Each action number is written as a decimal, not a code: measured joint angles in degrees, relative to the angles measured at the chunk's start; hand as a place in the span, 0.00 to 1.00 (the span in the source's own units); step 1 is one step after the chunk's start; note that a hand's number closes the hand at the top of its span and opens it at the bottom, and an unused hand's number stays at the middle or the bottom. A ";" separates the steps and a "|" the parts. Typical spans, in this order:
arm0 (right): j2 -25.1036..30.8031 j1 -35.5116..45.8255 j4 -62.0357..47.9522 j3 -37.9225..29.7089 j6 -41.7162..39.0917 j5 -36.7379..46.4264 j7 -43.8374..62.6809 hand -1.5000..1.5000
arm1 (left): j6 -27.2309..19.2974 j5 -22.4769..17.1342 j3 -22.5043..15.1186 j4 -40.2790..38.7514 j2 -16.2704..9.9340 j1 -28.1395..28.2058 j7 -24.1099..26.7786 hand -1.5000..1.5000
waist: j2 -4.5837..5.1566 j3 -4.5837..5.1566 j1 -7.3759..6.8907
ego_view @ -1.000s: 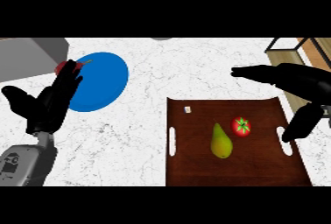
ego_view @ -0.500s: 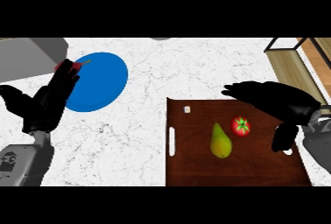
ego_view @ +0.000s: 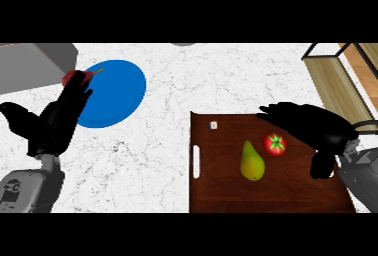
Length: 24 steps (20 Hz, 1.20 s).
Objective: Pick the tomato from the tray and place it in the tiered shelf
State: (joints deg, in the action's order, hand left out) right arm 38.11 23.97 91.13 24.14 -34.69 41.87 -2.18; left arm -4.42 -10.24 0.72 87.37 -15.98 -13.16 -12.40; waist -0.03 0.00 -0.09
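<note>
Right robot hand (ego_view: 314,131) has moved beside round tomato (ego_view: 275,144), green calyx upward.

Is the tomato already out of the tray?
No, the tomato lies on the brown tray, right of the pear.

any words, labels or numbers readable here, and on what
None can be read.
The tray, tomato, pear and blue plate carry no text.
A small white mark on the tray is too small to tell whether it is writing.
</note>
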 measured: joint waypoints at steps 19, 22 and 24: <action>-10.08 -4.16 -7.68 -4.81 2.99 15.21 -7.56 0.00 | 3.11 2.37 3.21 -1.23 2.46 -1.26 -0.17 0.50 | 0.05 0.00 -0.02; -11.74 -4.92 -9.62 -5.07 4.24 17.15 -8.48 0.00 | 3.45 2.42 3.67 1.21 2.24 -0.12 -1.70 0.50 | 0.03 0.00 -0.07; -12.93 -4.20 -13.23 -5.19 5.98 18.78 -9.61 0.00 | 4.21 2.24 4.18 0.89 2.18 0.26 -1.23 0.50 | 0.05 -0.01 -0.13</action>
State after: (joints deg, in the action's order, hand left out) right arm 25.17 19.76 77.90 18.95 -28.71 60.64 -11.78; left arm -0.20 -8.00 4.90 88.26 -13.80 -12.90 -13.63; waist 0.02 -0.01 -0.22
